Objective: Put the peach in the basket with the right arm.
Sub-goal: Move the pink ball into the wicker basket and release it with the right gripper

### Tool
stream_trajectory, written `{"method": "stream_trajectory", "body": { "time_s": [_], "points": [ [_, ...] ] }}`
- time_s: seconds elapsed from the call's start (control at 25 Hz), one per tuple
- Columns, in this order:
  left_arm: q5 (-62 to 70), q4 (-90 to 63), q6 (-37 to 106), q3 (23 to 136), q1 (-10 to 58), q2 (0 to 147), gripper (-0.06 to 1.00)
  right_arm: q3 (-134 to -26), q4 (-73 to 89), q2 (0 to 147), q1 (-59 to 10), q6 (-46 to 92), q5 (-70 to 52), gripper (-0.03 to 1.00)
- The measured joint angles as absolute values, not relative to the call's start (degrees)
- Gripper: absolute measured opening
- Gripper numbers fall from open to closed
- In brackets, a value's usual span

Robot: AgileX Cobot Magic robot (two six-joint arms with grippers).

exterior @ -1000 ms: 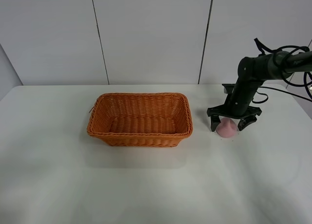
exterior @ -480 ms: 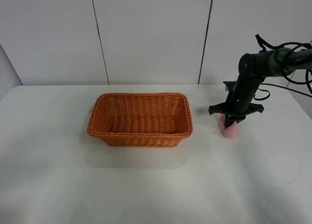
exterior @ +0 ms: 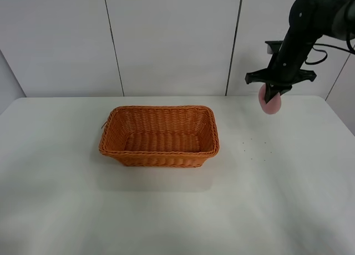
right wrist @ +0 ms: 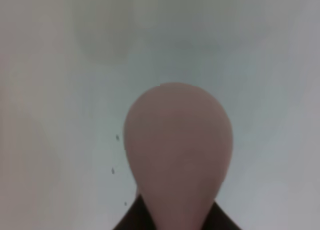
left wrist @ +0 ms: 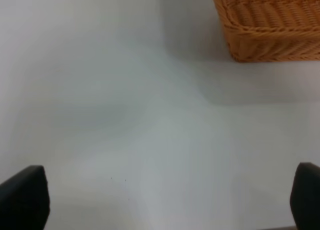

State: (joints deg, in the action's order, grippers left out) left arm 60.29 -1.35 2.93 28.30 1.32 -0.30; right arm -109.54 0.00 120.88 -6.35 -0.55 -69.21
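On my left wrist feed the left gripper (left wrist: 160,202) has its jaws spread wide. Only the two dark fingertips (left wrist: 22,197) show, one at each edge of the frame, with the white table (left wrist: 125,105) filling the space between. Far ahead of them, well apart, sits one corner of the orange woven basket (left wrist: 270,25) — sloping side down on the table, a soft shadow beside it — and two tiny dark specks (left wrist: 118,179) mark the tabletop near one fingertip.

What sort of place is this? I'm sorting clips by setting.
Probably a robotics lab or test bench: a plain white table, blank pale wall panels behind it, and a glossy black robot arm whose right gripper holds a small pale pink peach.
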Motion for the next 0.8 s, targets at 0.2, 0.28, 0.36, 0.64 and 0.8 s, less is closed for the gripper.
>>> {"method": "stream_trajectory", "body": {
  "time_s": [0.2, 0.28, 0.36, 0.64, 0.8],
  "points": [
    [60.29, -1.35, 2.93, 28.30, 1.32, -0.30, 0.99, -114.31, 0.31, 120.08, -6.35, -0.55, -69.28, 0.00],
    [60.29, -1.35, 2.93, 28.30, 1.32, -0.30, 0.99, -114.56, 0.51, 119.66, -6.53, -0.55, -69.47, 0.00],
    [60.29, -1.35, 2.93, 28.30, 1.32, -0.30, 0.99, -114.56, 0.40, 119.52, -7.56, -0.55, -69.74, 0.00],
    [60.29, -1.35, 2.93, 28.30, 1.32, -0.30, 0.99, -114.56, 0.39, 119.52, -17.54, -0.55, -70.19, 0.00],
    [60.29, -1.35, 2.93, 28.30, 1.32, -0.30, 0.99, -114.56, 0.57, 119.52, -24.98, -0.55, -70.26, 0.00]
  ]
}}
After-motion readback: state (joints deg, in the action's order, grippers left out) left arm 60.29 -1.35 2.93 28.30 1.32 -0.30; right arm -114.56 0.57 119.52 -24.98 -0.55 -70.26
